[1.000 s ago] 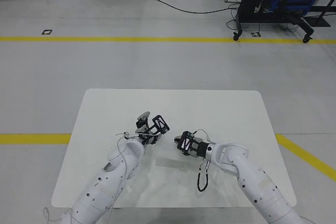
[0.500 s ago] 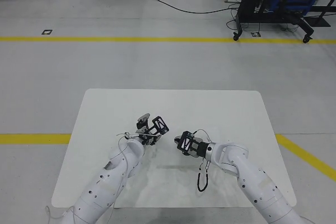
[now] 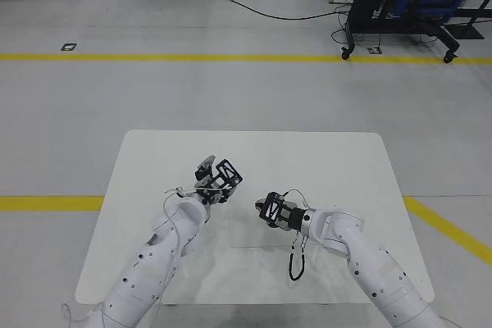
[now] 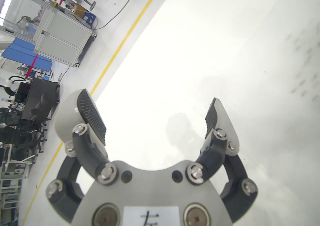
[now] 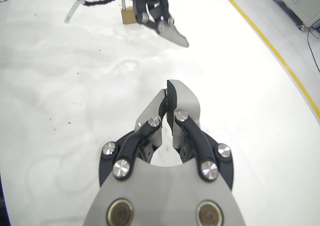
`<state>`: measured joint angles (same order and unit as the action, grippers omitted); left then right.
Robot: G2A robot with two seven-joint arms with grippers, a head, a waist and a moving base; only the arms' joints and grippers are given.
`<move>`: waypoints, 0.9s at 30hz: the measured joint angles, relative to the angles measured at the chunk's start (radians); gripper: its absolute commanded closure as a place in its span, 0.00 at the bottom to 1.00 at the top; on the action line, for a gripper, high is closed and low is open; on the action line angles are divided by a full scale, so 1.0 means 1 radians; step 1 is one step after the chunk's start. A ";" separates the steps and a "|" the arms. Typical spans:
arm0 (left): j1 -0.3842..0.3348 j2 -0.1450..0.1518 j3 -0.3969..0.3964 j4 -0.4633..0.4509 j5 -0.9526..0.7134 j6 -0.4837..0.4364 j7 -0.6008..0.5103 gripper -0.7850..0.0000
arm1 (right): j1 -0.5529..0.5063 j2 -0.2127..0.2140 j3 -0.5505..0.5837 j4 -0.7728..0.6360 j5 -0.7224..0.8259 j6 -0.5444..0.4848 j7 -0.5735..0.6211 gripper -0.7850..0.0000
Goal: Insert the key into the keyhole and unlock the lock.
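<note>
Padlock (image 5: 128, 15), small brass with a steel shackle, looks dense, rigid and smooth; its flat body faces seem the safest hold. Nearest, the right gripper (image 5: 167, 91) is pinched closed, no key visible between its pads. Farther left, the left gripper (image 4: 150, 101) hangs spread wide and empty, the padlock standing upright just past it. Beyond, the worktop (image 3: 336, 156) gives open room up to its far edge.

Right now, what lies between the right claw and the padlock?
Bare white table, per the right wrist view; the open left claw hangs close beside the padlock.
</note>
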<state>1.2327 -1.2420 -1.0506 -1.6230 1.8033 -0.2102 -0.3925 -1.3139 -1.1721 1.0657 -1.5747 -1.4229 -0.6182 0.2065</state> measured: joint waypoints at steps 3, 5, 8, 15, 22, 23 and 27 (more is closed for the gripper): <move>0.046 0.014 -0.071 -0.095 -0.024 -0.032 0.011 0.00 | 0.000 0.000 0.000 0.000 0.000 0.000 0.000 1.00; 0.089 0.023 -0.124 -0.161 -0.060 -0.062 0.016 0.00 | 0.000 0.000 0.000 0.000 0.000 0.000 0.000 1.00; 0.150 0.031 -0.200 -0.229 -0.170 -0.090 0.004 0.00 | 0.000 0.000 0.000 0.000 0.000 0.000 0.000 1.00; 0.155 0.031 -0.205 -0.232 -0.177 -0.090 0.003 0.00 | 0.000 0.000 0.000 0.000 0.000 0.000 0.000 1.00; 0.172 0.028 -0.234 -0.209 -0.310 -0.107 0.065 0.00 | -0.018 -0.006 0.054 -0.015 0.234 0.026 -0.060 1.00; 0.174 0.028 -0.251 -0.200 -0.379 -0.127 0.076 0.00 | -0.020 -0.006 0.064 -0.016 0.292 0.010 -0.065 1.00; 0.172 0.032 -0.323 -0.173 -0.668 -0.243 0.072 0.00 | -0.022 -0.002 0.106 -0.019 0.535 -0.061 -0.033 1.00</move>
<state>1.4046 -1.2097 -1.3740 -1.7957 1.1351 -0.4528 -0.3206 -1.3360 -1.1745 1.1712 -1.5941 -0.8882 -0.6795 0.1737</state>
